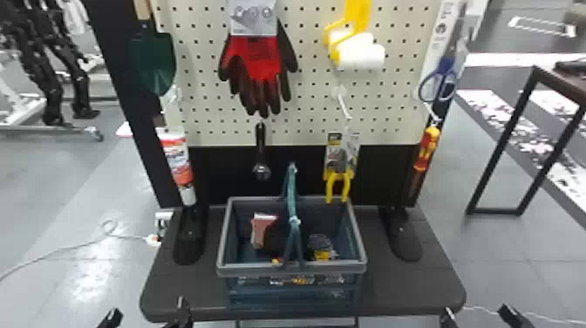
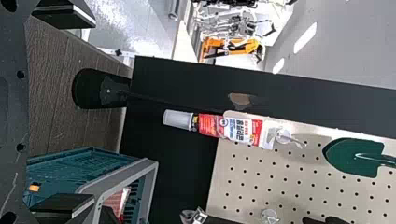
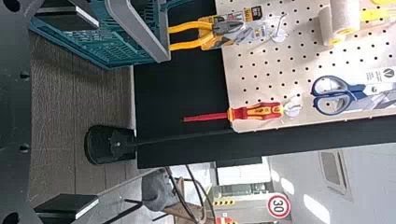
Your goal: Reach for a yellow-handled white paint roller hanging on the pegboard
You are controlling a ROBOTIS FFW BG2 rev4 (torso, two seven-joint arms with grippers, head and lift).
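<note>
The white paint roller [image 1: 361, 56] hangs high on the pegboard [image 1: 305, 93], on the robot's right half, its yellow handle [image 1: 358, 15] running upward and its pale, softly rounded sleeve lying crosswise beneath. The sleeve's long axis runs roughly side to side, dipping a little toward the robot's right. Below, on the dark, wood-grained table [image 1: 401, 288], stands an open basket [image 1: 291, 270] of blue-green plastic with pierced walls, a smooth grey rim and a handle [image 1: 292, 196] raised over its middle. Inside lie a red-and-white item [image 1: 261, 229], a dark shape beside it and a yellow piece [image 1: 323, 254]; I cannot tell exactly what they are. The left gripper [image 1: 148, 312] and the right gripper [image 1: 478, 315] are at the head view's bottom edge, each with its flat black fingers spread wide and nothing between them. Around the roller hang red-and-black gloves [image 1: 260, 61], a green-bladed trowel [image 1: 153, 61], blue-handled scissors [image 1: 438, 85], a metal wrench [image 1: 261, 152], yellow-handled pliers [image 1: 339, 179] on a card, a red-and-yellow screwdriver [image 1: 426, 148] and a red-and-white tube [image 1: 176, 161].
</note>
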